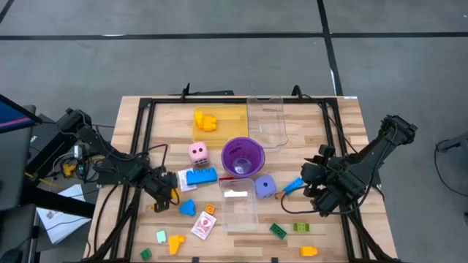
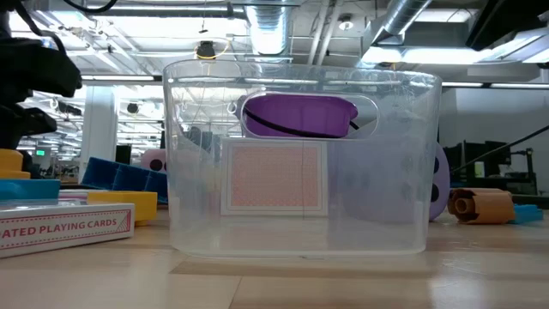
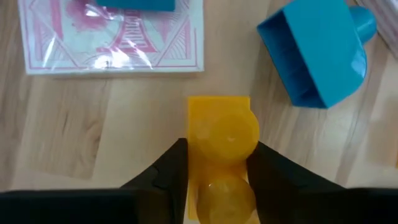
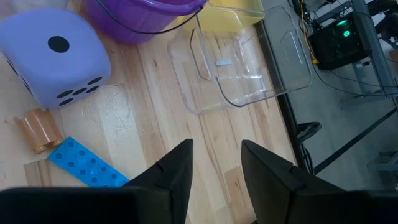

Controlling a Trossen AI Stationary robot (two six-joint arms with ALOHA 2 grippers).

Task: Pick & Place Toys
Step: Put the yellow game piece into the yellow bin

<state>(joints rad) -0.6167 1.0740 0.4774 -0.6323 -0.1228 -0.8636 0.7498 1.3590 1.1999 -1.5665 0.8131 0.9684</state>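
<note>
Toys lie scattered on the wooden table. My left gripper (image 3: 217, 149) stands at the table's left, shut on a yellow studded brick (image 3: 221, 127). Beside it lie a light-blue piece (image 3: 314, 53) and a white-red card pack (image 3: 115, 37). My right gripper (image 4: 216, 162) hovers open above bare wood at the table's right, with nothing between its fingers. In front of it are a purple die (image 4: 53, 56) and a flat blue brick (image 4: 87, 163). A pink die (image 1: 197, 153) and a blue brick (image 1: 200, 177) rest near the middle. My left gripper pinches the yellow brick by its two long sides (image 3: 191, 134) between the two fingers. The fingers come steeply from above, one on each side of the studs. The brick lies flat on the table.
A purple cup (image 1: 243, 157) stands mid-table, with a clear tray (image 1: 239, 204) just in front of it. A yellow tray (image 1: 219, 120) with a yellow toy and another clear tray (image 1: 267, 120) sit at the far side. Green, orange and yellow bricks (image 1: 278, 231) lie along the near edge.
</note>
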